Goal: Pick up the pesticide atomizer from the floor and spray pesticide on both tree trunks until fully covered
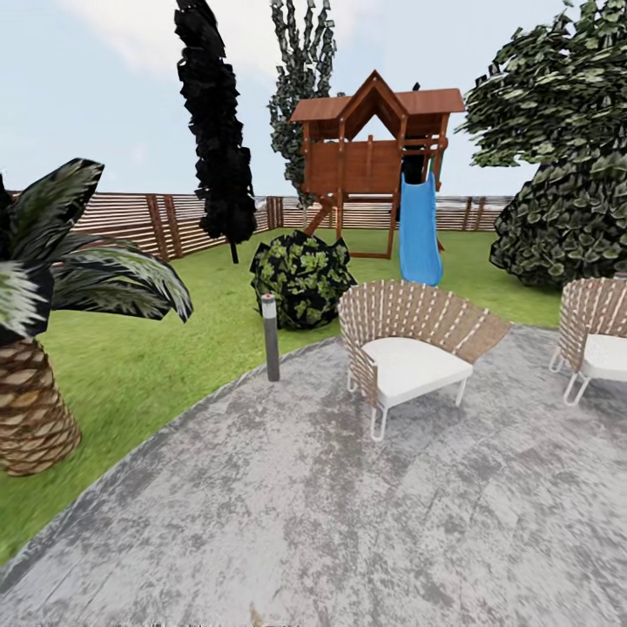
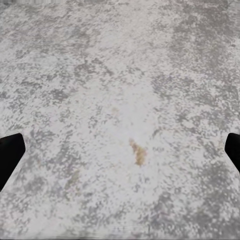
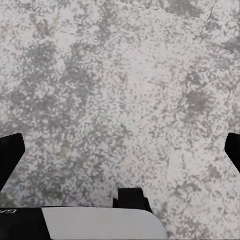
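Head view, right chair (image 1: 596, 335) cut off, palm (image 1: 35, 383) cropped

chairs (image 1: 409, 353) on patio (image 1: 348, 505), lawn (image 1: 174, 348) behind

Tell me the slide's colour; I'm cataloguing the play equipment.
Bright blue. The slide hangs off the brown wooden playhouse; the head view shows it best.

Bright, even daylight; soft, slightly blurry renders without strong shadows.
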Motion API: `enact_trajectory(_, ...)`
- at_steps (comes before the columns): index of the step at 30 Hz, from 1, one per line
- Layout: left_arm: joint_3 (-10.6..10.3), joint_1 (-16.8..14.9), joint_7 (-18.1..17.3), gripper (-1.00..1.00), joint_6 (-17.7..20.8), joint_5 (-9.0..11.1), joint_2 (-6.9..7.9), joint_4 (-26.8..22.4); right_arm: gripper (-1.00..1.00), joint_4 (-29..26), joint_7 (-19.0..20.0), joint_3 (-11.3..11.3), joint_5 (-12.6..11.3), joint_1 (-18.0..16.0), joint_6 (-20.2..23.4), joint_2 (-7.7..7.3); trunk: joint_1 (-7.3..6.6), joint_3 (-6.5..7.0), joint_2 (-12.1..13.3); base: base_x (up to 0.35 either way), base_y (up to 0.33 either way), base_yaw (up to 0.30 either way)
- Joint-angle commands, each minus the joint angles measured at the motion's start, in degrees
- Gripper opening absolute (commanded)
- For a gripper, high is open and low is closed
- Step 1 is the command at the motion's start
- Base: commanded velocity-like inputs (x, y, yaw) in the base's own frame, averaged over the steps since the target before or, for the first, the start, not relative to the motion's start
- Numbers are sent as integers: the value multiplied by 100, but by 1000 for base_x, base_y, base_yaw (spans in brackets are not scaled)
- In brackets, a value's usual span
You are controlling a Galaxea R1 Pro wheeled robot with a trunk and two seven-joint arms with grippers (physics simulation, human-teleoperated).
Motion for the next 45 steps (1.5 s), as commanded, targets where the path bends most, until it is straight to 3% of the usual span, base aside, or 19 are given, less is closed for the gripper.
enact_trajectory(1, 0, 0, 0, 100, 0, 0, 0, 0, 100, -3, 0, 0, 0, 0, 0, 0, 23, -19, -42, 0, 0, 241)
enact_trajectory(14, 14, 0, 0, 100, 0, -1, 8, 2, 100, -41, 7, 8, 23, 0, 0, -12, 308, -252, -563, 0, 0, 44)
enact_trajectory(16, -54, -66, 49, 100, 65, -19, -58, -64, 100, -106, 26, 35, 67, -66, 65, -78, 308, -251, -562, 0, 0, 0)
enact_trajectory(18, -84, -99, 32, 100, 129, -19, -57, -128, 100, -171, 24, 52, 63, -132, 130, -50, 308, -251, -562, 0, 0, 0)
enact_trajectory(22, 52, 32, -21, 100, 63, -12, 74, 3, 100, -40, 19, 53, -20, -8, 89, 81, 308, -251, -562, 0, 0, 0)
enact_trajectory(26, 189, 163, -32, 100, -48, 9, 188, 132, 100, 90, 32, 34, -65, 123, -39, 116, 308, -251, -562, 0, 0, 0)
enact_trajectory(37, 213, 525, -35, 100, -62, 26, 182, 487, 100, 448, 19, 18, -79, 483, -393, 129, 308, -251, -562, 0, 4, 0)
enact_trajectory(45, 205, 721, -35, 100, -62, 19, 176, 641, 100, 706, 18, 26, -79, 483, -448, 136, 308, -251, -562, 0, 19, 193)
